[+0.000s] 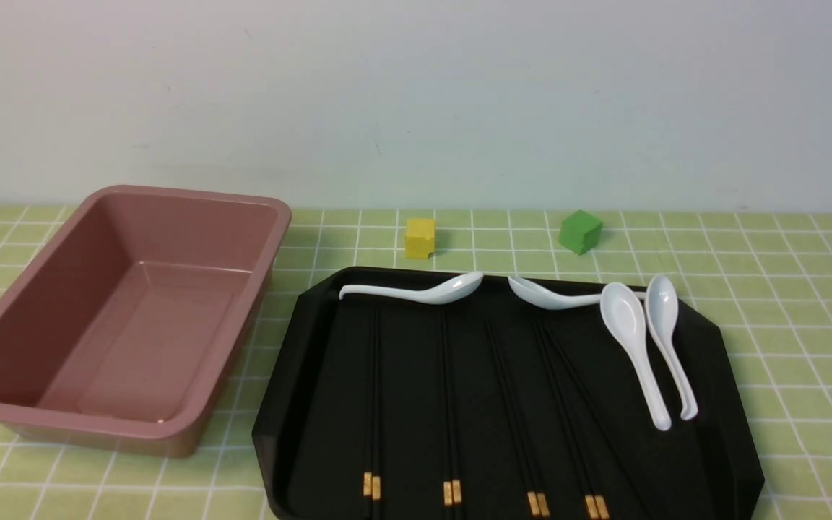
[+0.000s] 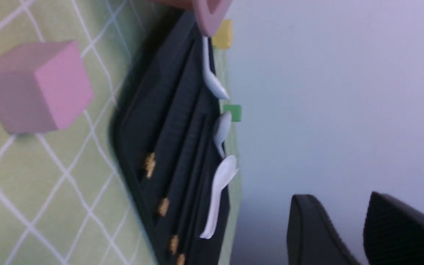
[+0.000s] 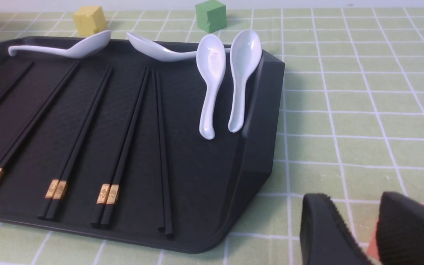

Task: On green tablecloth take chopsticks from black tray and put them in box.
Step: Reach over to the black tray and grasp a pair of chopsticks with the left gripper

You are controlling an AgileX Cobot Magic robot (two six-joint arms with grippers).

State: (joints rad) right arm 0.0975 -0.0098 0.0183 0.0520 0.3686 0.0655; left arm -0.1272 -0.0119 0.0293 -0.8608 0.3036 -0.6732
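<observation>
The black tray (image 1: 409, 404) lies on the green tablecloth (image 1: 784, 347) at the front middle. Several pairs of black chopsticks (image 1: 448, 404) with gold bands lie side by side in it, also seen in the right wrist view (image 3: 123, 140). The dusty-pink box (image 1: 192, 196) stands left of the tray with nothing in it. Neither gripper shows in the front view. My left gripper (image 2: 339, 198) is open and holds nothing, away from the tray (image 2: 168, 110). My right gripper (image 3: 353, 198) is open and holds nothing, above the cloth beside the tray's near right corner (image 3: 248, 184).
Several white spoons (image 1: 633, 339) lie along the tray's far and right sides. A yellow cube (image 1: 419, 237) and a green cube (image 1: 579, 231) sit behind the tray. A pink cube (image 2: 35, 84) sits on the cloth by the left arm. An orange-red thing (image 3: 372, 243) lies under the right gripper.
</observation>
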